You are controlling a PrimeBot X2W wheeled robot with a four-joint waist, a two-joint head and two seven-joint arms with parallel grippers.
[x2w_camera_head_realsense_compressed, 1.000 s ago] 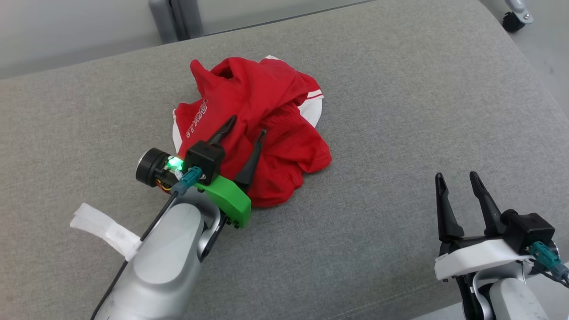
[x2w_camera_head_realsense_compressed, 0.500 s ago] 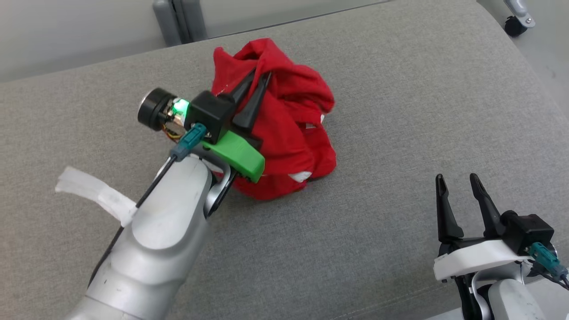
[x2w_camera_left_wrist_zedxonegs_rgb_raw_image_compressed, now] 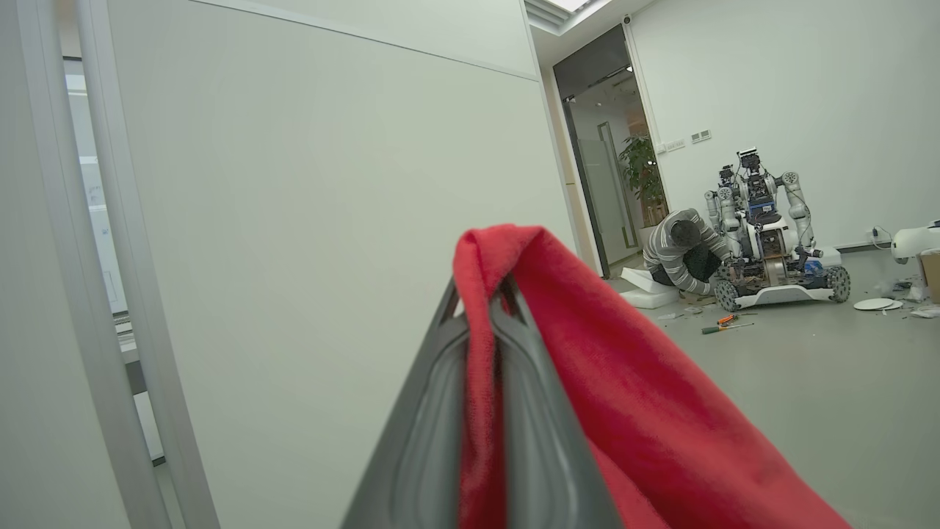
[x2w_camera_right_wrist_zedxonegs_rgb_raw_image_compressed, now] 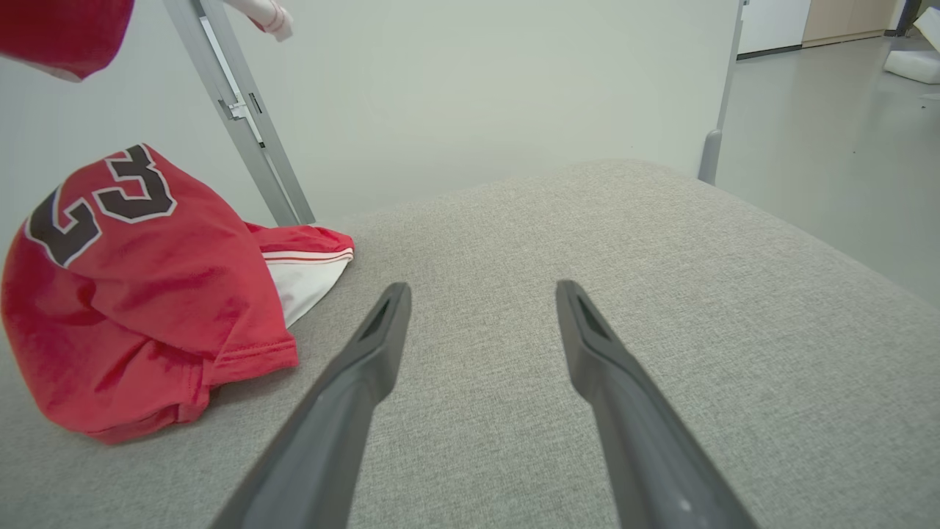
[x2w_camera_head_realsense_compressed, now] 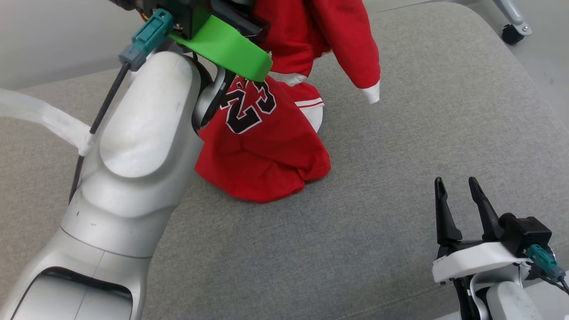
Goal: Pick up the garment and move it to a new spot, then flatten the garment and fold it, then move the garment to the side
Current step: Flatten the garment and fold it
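Pick-up's done: the left gripper is clamped on a fold of the red garment, top hoisted at far left, bottom hanging clear of the grey cushion. The right gripper sits spread apart and empty, near right. Relocating, flattening and folding aren't done yet.

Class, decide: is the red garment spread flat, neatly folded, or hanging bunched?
Hanging bunched: the left gripper pinches the garment aloft, a sleeve dangles, lower folds hang clear of the grey cushion.
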